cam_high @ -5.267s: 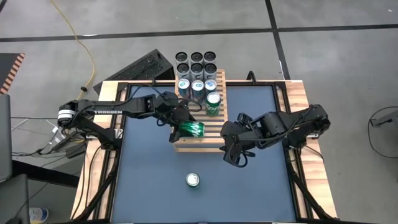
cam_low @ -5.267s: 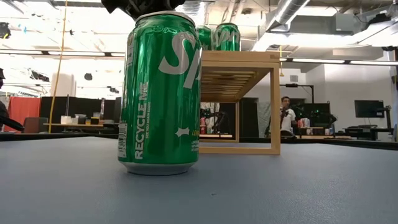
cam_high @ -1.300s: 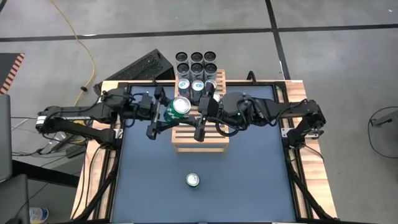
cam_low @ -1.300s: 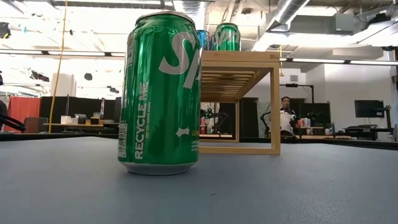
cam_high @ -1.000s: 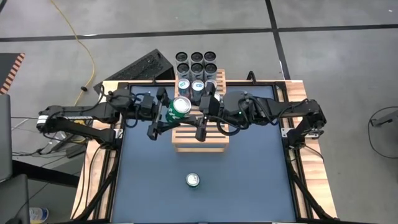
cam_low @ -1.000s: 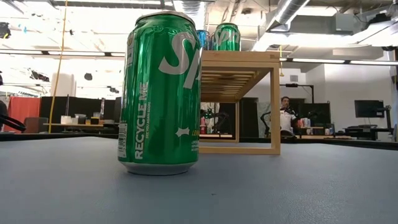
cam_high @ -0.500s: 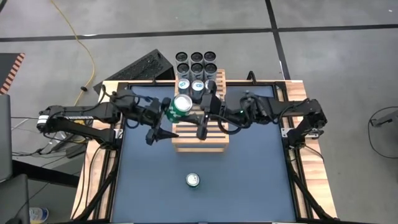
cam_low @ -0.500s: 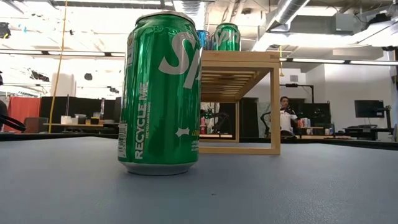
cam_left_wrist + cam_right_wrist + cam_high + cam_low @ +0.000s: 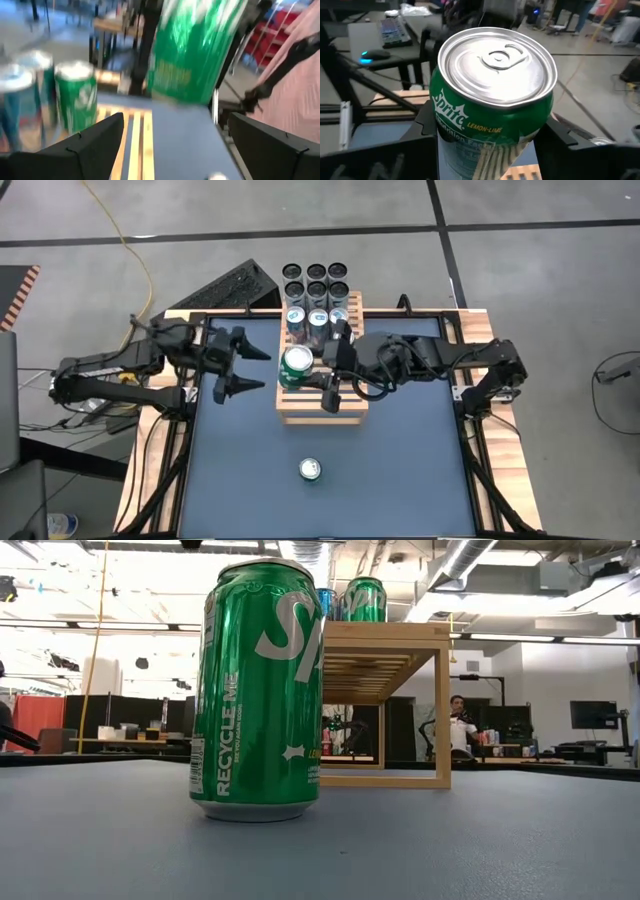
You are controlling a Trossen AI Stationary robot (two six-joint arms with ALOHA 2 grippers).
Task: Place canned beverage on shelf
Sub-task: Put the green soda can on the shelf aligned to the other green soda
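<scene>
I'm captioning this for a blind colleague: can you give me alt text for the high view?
From above, the right tool grips an upright green can over the slatted wooden shelf, just in front of more cans. The left tool is open, beside the shelf. Another can stands alone on the blue table.

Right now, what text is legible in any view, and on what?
"Sprite" and "LEMON-LIME": held can in the right gripper.
"RECYCLE ME": side of the table can, low view, with part of the big white brand lettering above it.
Fine print on both cans: too small.
Shelf cans in the left wrist view: blurred.
Left gripper: no text seen.
</scene>
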